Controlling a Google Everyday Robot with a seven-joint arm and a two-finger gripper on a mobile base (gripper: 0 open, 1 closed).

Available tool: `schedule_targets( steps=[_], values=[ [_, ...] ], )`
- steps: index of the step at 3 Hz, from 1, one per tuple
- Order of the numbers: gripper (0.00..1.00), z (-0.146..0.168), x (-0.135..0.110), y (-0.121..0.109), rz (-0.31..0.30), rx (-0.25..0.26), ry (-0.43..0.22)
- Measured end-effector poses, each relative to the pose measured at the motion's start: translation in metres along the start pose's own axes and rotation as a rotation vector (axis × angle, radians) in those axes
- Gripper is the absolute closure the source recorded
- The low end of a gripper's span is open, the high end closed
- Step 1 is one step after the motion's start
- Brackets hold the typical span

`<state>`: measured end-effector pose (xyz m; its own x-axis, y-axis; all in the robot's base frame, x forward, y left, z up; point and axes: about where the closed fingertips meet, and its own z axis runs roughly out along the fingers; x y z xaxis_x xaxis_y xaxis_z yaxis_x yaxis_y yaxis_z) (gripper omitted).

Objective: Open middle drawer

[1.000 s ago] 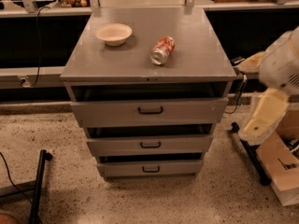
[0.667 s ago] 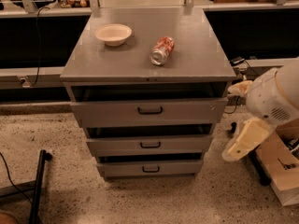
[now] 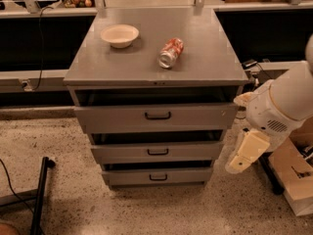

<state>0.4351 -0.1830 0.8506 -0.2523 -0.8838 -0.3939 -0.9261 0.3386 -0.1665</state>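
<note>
The grey metal cabinet (image 3: 156, 75) has three drawers stacked in its front. The middle drawer (image 3: 195, 152) is a low grey front with a small black bar handle (image 3: 157, 152) at its centre and a dark gap above it. The taller top drawer (image 3: 205, 116) is above it and the lowest drawer (image 3: 190, 176) below it. My white arm (image 3: 283, 102) comes in from the right. My cream gripper (image 3: 246, 152) hangs at the cabinet's right side, level with the middle drawer and just right of its front, well right of the handle.
A cream bowl (image 3: 120, 35) and a red can (image 3: 171, 52) lying on its side rest on the cabinet top. A black stand leg (image 3: 41, 192) is on the speckled floor at the left. A cardboard box (image 3: 296, 177) stands at the right.
My arm and gripper have swung left and down, from beside the top drawer's right end to the cabinet's right side at middle-drawer height. The drawers have not moved.
</note>
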Motion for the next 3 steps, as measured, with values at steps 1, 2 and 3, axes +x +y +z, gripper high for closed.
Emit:
schedule_targets(
  steps=[1,2,3],
  values=[
    [0.00,0.050,0.026,0.008,-0.001,-0.018,0.048],
    [0.00,0.079,0.042,0.013,0.001,0.033,-0.076],
    [0.00,0.060,0.048,0.000,0.022,0.137,-0.147]
  ],
)
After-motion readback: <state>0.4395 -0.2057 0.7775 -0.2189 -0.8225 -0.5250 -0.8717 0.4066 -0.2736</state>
